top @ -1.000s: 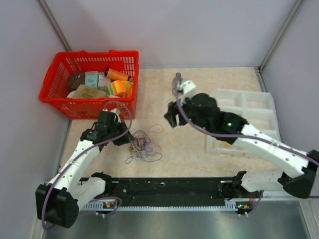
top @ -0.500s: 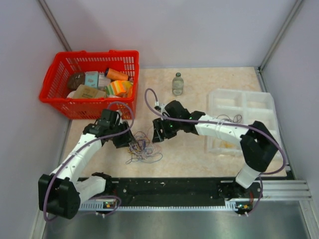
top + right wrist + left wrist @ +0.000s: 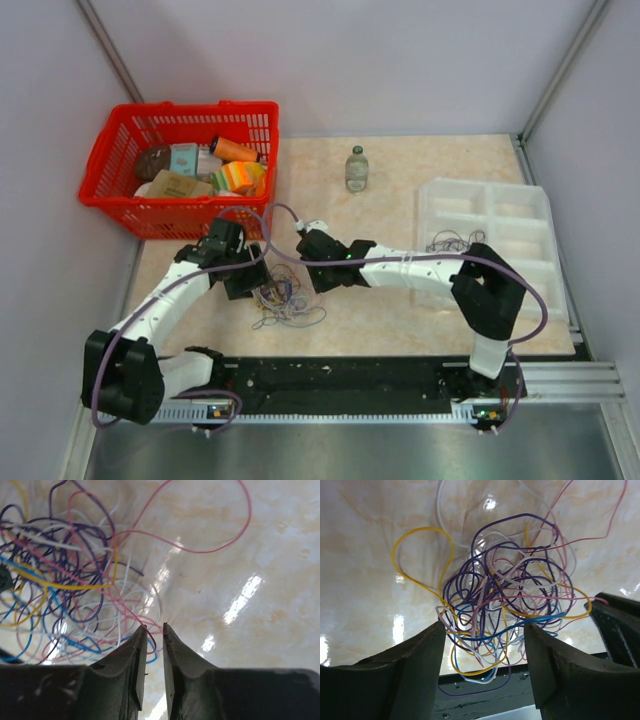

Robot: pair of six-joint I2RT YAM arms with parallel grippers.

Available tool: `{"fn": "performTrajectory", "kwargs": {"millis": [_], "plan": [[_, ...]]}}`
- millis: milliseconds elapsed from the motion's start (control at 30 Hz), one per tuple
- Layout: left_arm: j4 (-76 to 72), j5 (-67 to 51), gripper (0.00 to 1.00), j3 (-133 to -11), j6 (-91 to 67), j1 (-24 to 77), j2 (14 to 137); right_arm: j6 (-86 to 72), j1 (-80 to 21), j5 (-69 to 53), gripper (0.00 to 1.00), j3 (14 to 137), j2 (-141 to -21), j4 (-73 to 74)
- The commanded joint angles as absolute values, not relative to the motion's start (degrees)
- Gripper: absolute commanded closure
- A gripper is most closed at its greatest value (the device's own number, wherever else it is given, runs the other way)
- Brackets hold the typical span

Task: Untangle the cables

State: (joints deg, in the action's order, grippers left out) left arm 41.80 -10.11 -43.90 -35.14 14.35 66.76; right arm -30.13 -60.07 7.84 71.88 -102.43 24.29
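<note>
Newly arrived, my right pincer is hovering almost closed beside limp, featherlight thin multicoloured wires; left pincer is gaping astride them; I'm targeting outer loops.

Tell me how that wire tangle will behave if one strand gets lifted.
The cables look thin and limp, lying in loose curls, so a lifted strand would probably sag rather than hold shape. Strands cross and loop through each other, so pulling one likely drags the clump along. They seem very light, and the glossy table may let them slide.
</note>
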Motion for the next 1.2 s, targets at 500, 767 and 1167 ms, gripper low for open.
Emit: {"fn": "performTrajectory", "kwargs": {"millis": [500,767,1167], "plan": [[36.12,1.47,0.60,-37.35,-40.52,14.59,72.41,-39.81,-65.92,62.74,1.00,76.73,-97.66,46.56],[38.75,5.53,0.69,-36.56,-39.64,14.41,70.67,-33.06,-56.45,71.28,1.00,77.95,-80.27,49.22],[44.90,9.83,1.00,-39.81,-41.39,12.13,68.38,-10.67,-34.22,66.72,1.00,90.35,-68.03,38.52]]}}
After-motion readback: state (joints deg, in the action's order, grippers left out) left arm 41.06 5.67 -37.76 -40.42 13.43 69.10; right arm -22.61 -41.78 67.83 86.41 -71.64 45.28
